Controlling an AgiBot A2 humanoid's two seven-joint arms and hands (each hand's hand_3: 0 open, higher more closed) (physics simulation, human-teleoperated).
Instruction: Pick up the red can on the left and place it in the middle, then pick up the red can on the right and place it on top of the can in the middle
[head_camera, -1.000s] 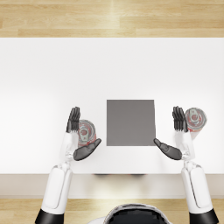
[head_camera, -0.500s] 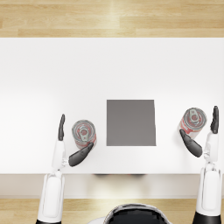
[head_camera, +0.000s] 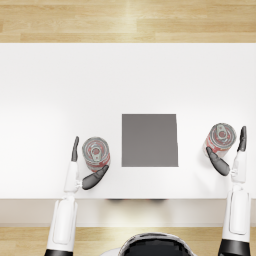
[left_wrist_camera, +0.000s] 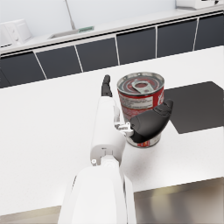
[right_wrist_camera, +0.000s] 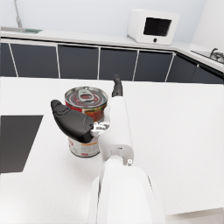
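The left red can (head_camera: 96, 152) (left_wrist_camera: 141, 94) stands upright on the white table, left of the dark grey mat (head_camera: 150, 140) (left_wrist_camera: 197, 105). My left hand (head_camera: 76, 172) (left_wrist_camera: 141, 127) cups it loosely: straight fingers (head_camera: 75, 149) along its outer side, thumb (head_camera: 95, 178) against its near side. The right red can (head_camera: 220, 139) (right_wrist_camera: 85, 103) stands upright to the right of the mat (right_wrist_camera: 15, 140). My right hand (head_camera: 232, 161) (right_wrist_camera: 101, 120) mirrors this, fingers (head_camera: 242, 139) outside the can, thumb (head_camera: 218, 161) at its near side. Neither can is lifted.
The white table (head_camera: 128, 75) stretches far behind the cans and ends at its front edge (head_camera: 150, 199) just behind my wrists. Wooden floor (head_camera: 128, 20) lies beyond. A microwave (right_wrist_camera: 153, 26) sits on a distant counter with dark cabinets.
A second ago my right hand was on the mat side of its can; it has swung to the outer side. My left hand shifted outward and nearer. Both cans stay put.
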